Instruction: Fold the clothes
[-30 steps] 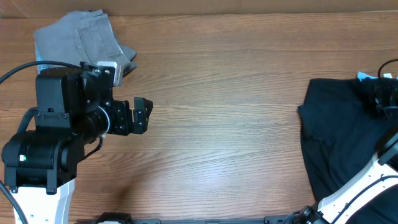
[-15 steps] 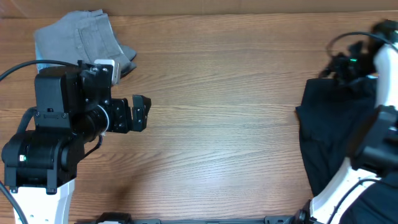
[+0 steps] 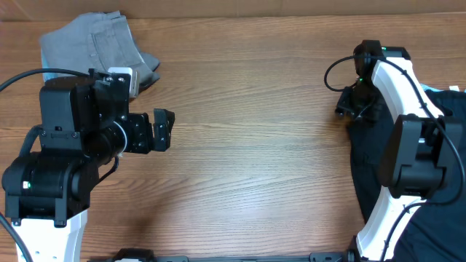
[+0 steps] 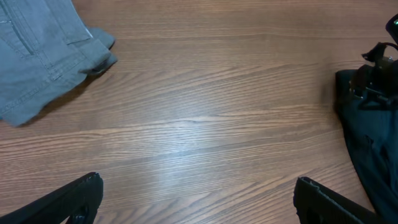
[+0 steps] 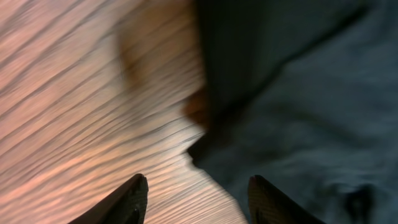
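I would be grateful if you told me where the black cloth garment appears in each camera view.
Overhead: the black cloth garment lies at the right edge.
Left wrist: it lies at the right edge.
Right wrist: it fills the right half, blurred.
Shared landmark: the garment's edge against the brown wooden table.

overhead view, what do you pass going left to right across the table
grey garment → left gripper → bare wooden table → right gripper → black garment
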You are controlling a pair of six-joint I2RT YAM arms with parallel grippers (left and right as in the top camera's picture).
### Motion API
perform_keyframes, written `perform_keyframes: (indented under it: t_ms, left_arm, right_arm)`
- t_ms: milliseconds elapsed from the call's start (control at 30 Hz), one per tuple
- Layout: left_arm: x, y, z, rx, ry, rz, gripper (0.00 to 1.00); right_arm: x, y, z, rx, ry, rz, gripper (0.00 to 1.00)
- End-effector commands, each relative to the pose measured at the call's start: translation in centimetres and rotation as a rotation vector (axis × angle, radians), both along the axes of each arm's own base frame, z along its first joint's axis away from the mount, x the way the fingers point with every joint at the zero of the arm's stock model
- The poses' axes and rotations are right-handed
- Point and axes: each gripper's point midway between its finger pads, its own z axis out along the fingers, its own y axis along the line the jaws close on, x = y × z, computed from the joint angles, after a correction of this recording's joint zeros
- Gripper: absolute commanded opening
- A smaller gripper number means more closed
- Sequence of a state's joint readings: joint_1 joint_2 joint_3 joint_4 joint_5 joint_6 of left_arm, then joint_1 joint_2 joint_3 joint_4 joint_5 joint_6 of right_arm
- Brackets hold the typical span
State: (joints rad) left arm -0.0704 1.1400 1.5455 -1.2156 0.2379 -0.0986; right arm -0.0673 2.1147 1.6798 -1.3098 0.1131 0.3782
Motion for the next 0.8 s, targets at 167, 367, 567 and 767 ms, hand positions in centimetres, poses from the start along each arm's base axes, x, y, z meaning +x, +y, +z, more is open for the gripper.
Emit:
perform_keyframes:
  t_ms: [167,367,567,767]
  left_arm:
    - [0.2,0.3,0.6,0.004,-0.019,0.018,1.00]
    - [0.1,0.3,0.6,0.004,-0.016,0.017,1.00]
    - [0.1,0.3,0.6,0.003,-0.016,0.018,1.00]
    - [0.0,0.3,0.5,0.004,-0.009,0.017,1.00]
  right_arm:
    - [-0.4,-2.1,-1.2,-0.123,-0.010,-0.053,0.56]
    - [-1.0,-1.1,-2.7,-0.062,0.000,-0.029,0.56]
    - [-0.6,-1.1,-3.0,-0.062,-0.016,-0.015,0.40]
    - [-0.6,-2.0,-2.6,-0.112,-0.013,-0.011,0.04]
